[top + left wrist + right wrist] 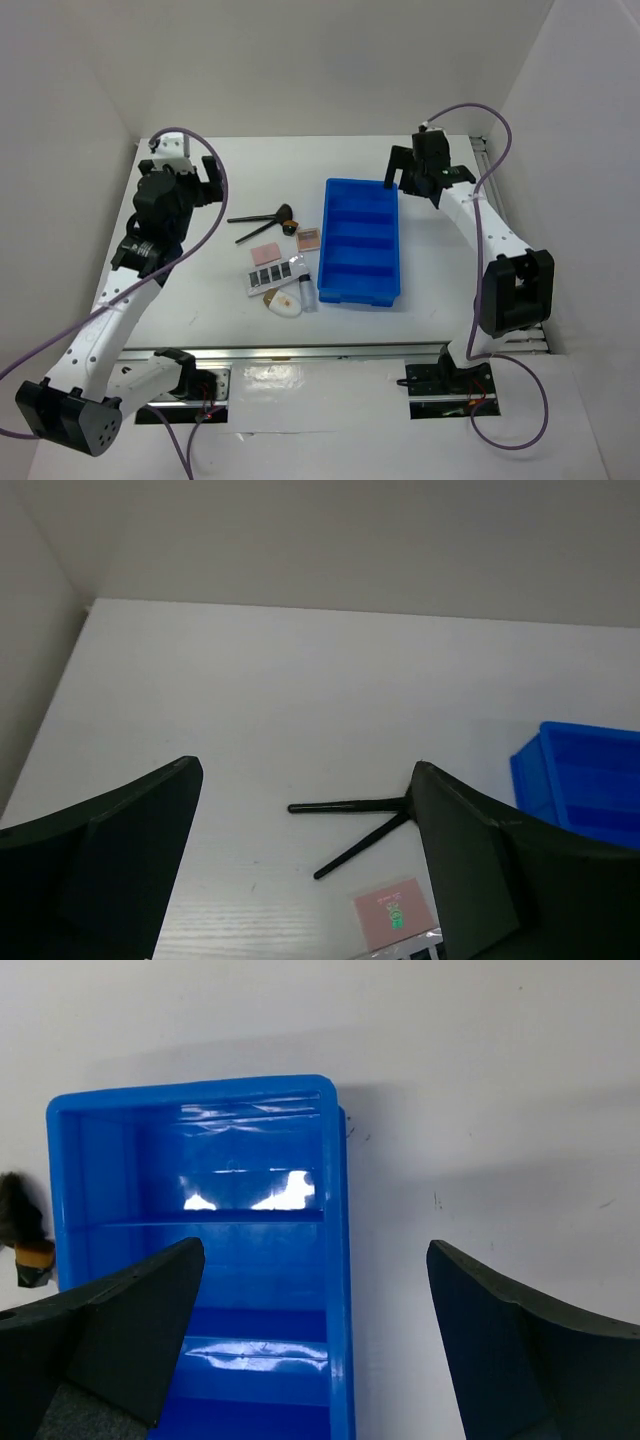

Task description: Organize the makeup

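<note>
The makeup lies left of the blue tray (360, 240): two black slim tools (255, 222), a brush (287, 215), a pink compact (265, 252), a brown compact (309, 238), a white strip palette (275, 272), a white-tan oval (282, 303) and a small white tube (306, 292). My left gripper (205, 180) is open and empty, raised left of the black tools (350, 805) and the pink compact (393, 912). My right gripper (398, 175) is open and empty, above the tray's far right rim (340, 1210). The tray's compartments look empty.
White walls close in the table at the back and on both sides. The blue tray's corner shows in the left wrist view (590, 780). The brush's dark tip (20, 1225) shows at the left edge of the right wrist view.
</note>
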Controlling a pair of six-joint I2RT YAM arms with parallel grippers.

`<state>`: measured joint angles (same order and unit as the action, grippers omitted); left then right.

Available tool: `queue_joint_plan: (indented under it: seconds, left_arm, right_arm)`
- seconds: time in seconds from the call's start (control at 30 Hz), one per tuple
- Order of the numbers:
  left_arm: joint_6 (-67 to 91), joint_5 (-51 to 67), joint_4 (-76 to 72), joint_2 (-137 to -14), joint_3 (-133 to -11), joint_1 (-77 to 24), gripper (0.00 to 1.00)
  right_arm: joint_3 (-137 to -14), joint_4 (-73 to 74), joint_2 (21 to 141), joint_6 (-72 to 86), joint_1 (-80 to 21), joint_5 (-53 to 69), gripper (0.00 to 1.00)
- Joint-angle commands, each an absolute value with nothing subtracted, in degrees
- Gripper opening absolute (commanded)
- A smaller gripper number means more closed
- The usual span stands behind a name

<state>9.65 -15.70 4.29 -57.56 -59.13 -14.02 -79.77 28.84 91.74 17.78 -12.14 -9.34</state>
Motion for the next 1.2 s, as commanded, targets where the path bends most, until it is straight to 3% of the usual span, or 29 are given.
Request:
queue_joint_plan:
  seconds: [0.0,0.13,0.27,0.47,0.6,0.7,0.83,0.87,1.0,1.17]
  left_arm:
    - [17.40,-29.70,10.46,-57.83,-61.35,-13.97,1.00]
    - [10.56,-18.40,6.86,-58.52,-59.06,-13.97,1.00]
    - [14.64,-15.71,14.99,-67.74,-67.13,-13.97,1.00]
    - [20.64,-14.51,30.04,-84.73,-84.44,-14.59,1.00]
    - [26.96,-6.62,36.55,-94.45,-91.75,-15.21,1.00]
    - [29.52,-5.02,39.46,-99.04,-95.62,-15.82,0.95]
    - [33.74,-7.73,42.98,-105.46,-98.87,-15.30,0.76]
    - [34.62,-7.21,44.02,-106.60,-100.27,-14.42,0.66]
    - [41.29,-3.08,47.46,-112.84,-102.48,-11.96,0.51]
    - [49.81,-1.66,45.09,-115.04,-99.84,-10.72,0.58]
  right_arm:
    - [-79.01,29.18,89.74,19.07,-12.57,-10.63,1.00]
    - [-79.10,29.27,90.61,19.60,-12.57,-12.92,1.00]
    - [-82.43,32.51,94.39,19.07,-12.57,-13.71,1.00]
    - [-85.25,32.00,97.56,12.74,-13.18,3.85,1.00]
    - [-83.14,28.48,96.16,17.54,-13.18,2.56,1.00]
    - [-85.24,30.93,98.17,18.54,-13.18,0.53,1.00]
    - [-89.56,35.16,101.24,16.09,-13.18,1.05,1.00]
    - [-89.04,35.16,101.25,16.08,-13.18,1.58,1.00]
    - [-86.41,32.97,99.15,16.08,-13.18,2.72,1.00]
    - [-85.25,32.96,99.66,16.08,-13.71,4.04,1.00]
